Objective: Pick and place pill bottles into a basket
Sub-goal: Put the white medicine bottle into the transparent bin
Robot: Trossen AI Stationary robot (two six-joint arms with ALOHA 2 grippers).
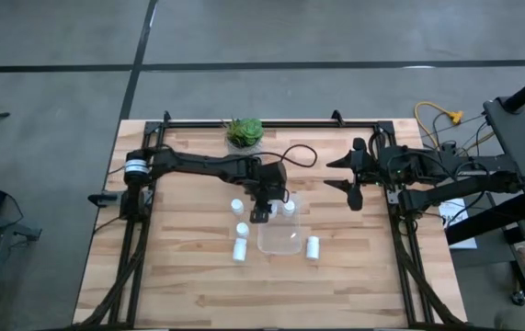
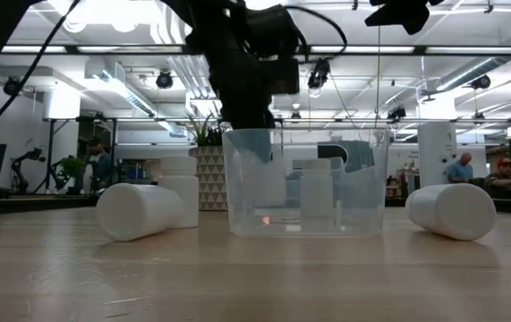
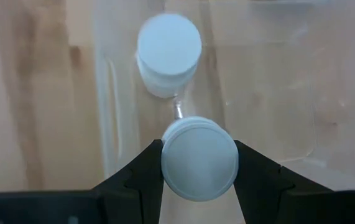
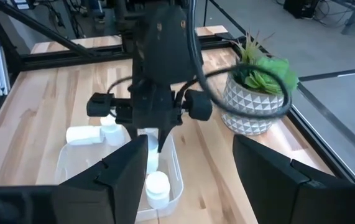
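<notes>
**Left side of the table.** Three pill bottles wait outside the basket on the pale, streaky plank table [image 1: 188, 285]. One is an upright bottle [image 1: 237, 206] farthest back. A second bottle [image 1: 242, 228] sits nearer, and a lying bottle [image 1: 240, 248] rests on its side nearest of all. Each is a small, smooth white cylinder with a flat round cap.

**Centre.** My left claw [image 1: 260, 213] hangs over the far left part of the basket [image 1: 280, 241]. Its two dark fingers pinch a held bottle [image 3: 199, 158] by its sides, cap towards the wrist camera. The basket is a clear, thin-walled plastic tub with rounded corners and is glossy enough to show the wood through it. One stored bottle [image 3: 168, 53] stands upright inside, near the far right corner.

**Right side.** A stray bottle [image 1: 313, 246] lies on its side just beside the basket's right wall. My right claw [image 1: 359, 181] waits well apart, raised over the far right of the table, with its fingers spread and nothing between them. At the far edge stands a leafy plant in a whitish patterned pot [image 1: 244, 132].

**Progress, as I judge it.** One bottle is placed and one is about to be let go. Four are left to collect, so the job is under halfway.
</notes>
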